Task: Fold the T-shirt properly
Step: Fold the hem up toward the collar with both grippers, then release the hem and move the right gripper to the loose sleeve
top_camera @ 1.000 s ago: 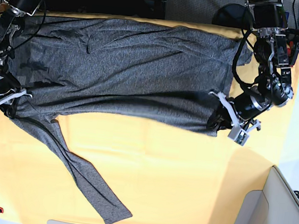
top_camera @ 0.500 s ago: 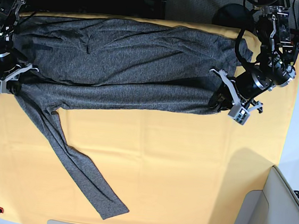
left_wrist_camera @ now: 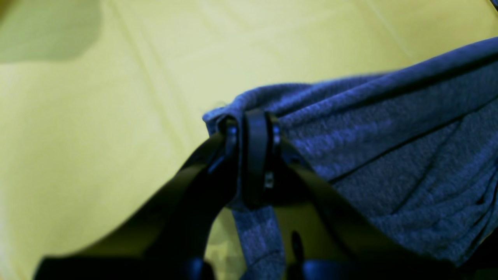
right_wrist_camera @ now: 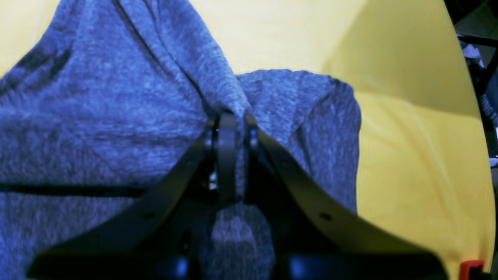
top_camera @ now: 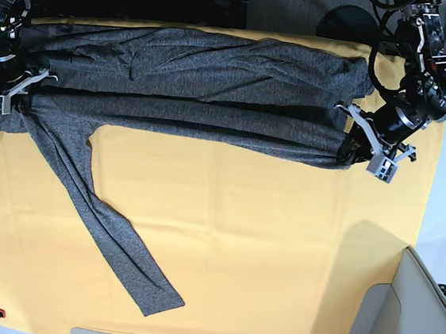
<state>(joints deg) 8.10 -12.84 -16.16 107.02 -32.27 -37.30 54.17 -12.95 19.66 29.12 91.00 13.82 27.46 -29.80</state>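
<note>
- One loose sleeve (top_camera: 108, 235) trails toward the near edge of the yellow cloth (top_camera: 278, 252).
- The left gripper (top_camera: 366, 152) and right gripper (top_camera: 12, 99), both clenched on the T-shirt (top_camera: 200, 85), have carried its near edge farther back.
- Lengthwise fold is nearly laid.

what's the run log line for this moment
left gripper: shut on T-shirt | right gripper: shut on T-shirt | sleeve trailing on table cloth

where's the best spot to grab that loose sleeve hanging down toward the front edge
Judging from the base view, take the sleeve at its cuff, coming from above. It lies flat and free on the yellow tablecloth, with nothing layered over that end.
</note>
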